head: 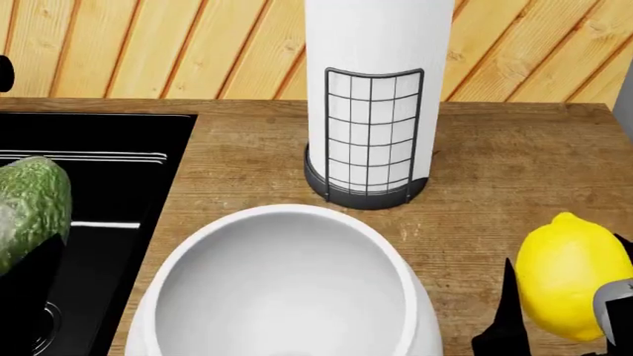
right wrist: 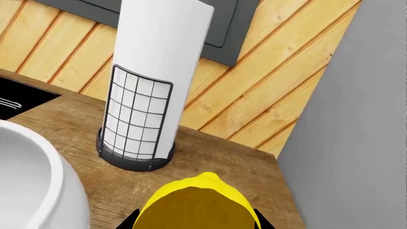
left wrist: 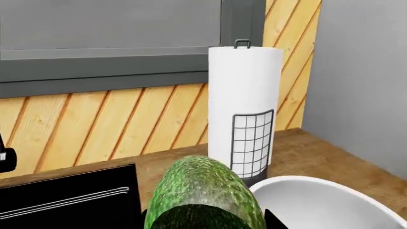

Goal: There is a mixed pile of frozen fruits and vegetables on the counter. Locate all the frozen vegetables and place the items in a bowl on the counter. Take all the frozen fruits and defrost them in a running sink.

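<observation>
A dark green rough-skinned avocado (left wrist: 203, 191) sits between my left gripper's jaws, held over the black sink's (head: 89, 170) edge at the head view's left (head: 30, 208). My left gripper (left wrist: 207, 224) is shut on it. The white bowl (head: 287, 289) stands on the wood counter (head: 514, 170) just right of the avocado; its rim also shows in the left wrist view (left wrist: 324, 195) and the right wrist view (right wrist: 32, 176). My right gripper (right wrist: 197, 224) is shut on the yellow lemon (right wrist: 200, 205), held right of the bowl (head: 568, 274). Cherry and grapes are out of view.
A tall white paper roll in a black wire holder (head: 371, 96) stands behind the bowl against the plank wall (head: 148, 44). A grey wall (right wrist: 356, 119) bounds the counter's right end. A grey window frame (left wrist: 108, 67) runs above the planks.
</observation>
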Available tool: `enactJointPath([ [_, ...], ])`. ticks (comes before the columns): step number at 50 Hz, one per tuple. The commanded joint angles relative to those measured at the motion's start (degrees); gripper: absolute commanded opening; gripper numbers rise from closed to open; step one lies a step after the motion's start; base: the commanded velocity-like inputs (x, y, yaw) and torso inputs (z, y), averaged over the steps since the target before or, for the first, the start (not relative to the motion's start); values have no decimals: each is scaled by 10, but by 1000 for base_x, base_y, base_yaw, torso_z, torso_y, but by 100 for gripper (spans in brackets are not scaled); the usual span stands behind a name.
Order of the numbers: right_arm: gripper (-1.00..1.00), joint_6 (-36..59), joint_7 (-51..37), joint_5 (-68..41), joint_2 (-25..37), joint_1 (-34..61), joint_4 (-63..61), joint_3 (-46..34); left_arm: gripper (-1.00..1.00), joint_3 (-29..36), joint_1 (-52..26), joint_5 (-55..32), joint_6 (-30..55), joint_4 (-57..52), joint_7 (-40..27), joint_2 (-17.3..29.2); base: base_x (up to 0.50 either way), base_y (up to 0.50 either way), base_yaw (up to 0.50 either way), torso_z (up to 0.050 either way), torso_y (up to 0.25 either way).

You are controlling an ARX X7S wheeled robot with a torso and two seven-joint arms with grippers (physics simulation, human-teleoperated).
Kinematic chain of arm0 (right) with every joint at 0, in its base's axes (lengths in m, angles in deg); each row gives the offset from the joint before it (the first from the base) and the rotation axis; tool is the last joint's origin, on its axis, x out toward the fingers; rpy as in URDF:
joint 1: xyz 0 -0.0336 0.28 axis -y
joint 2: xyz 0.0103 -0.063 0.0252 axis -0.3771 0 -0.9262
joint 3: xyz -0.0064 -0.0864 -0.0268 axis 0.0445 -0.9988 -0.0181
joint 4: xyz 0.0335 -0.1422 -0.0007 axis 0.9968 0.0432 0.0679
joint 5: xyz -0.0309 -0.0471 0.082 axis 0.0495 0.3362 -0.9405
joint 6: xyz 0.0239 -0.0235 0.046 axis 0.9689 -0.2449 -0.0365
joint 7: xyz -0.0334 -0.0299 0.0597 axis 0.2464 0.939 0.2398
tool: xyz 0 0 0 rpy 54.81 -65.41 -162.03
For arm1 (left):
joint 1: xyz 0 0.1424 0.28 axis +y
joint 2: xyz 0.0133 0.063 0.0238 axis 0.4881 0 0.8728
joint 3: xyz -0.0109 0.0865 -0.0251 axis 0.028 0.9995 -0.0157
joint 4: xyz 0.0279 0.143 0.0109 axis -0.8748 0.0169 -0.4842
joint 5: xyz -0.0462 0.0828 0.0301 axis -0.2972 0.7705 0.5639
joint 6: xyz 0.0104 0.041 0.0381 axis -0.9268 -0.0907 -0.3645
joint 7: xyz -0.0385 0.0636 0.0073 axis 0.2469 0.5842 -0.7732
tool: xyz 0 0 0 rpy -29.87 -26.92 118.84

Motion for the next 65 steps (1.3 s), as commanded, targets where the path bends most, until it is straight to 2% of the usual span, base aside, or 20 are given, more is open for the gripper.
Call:
enactJointPath([
  [1,-100,2,8,9,1,-2,-6,1,-100,-414,192,-214,138,-6,-21,-114,0,0,0,0,0],
  [3,-100,1,11,11,0,-3,-5,-1,-100,-586,364,-299,268,-6,-90,-181,0,0,0,0,0],
  [4,-100,2,10,13,0,-3,-5,-3,-100,-672,430,-324,305,-6,-124,-215,0,0,0,0,0],
  [5,-100,1,10,13,-1,-1,-4,-6,-100,-758,455,-342,336,-6,-143,-239,0,0,0,0,0],
  [7,-100,2,9,15,-3,5,-4,-17,-100,-906,443,-352,344,4,-148,-259,0,0,0,0,0],
  [10,-100,1,11,19,-4,2,-3,-19,-100,-898,399,-375,353,25,-157,-276,0,0,0,0,0],
  [19,-100,-2,11,22,-5,-2,-5,-26,-100,-878,353,-389,363,52,-168,-321,0,0,0,0,1],
  [29,-100,-7,13,21,-1,-11,-7,-20,-100,-831,396,-338,392,102,-125,-374,0,0,0,0,0],
  [42,-100,-20,28,38,0,-39,-10,-1,-100,-818,396,-310,419,187,-71,-382,0,0,0,1,0],
  [48,-100,-24,30,41,0,-48,-13,2,-100,-805,421,-302,429,218,-30,-389,0,0,0,0,0],
  [65,-100,-29,33,54,1,-50,-10,-13,-100,-778,439,-273,442,243,-23,-401,0,0,0,0,0],
])
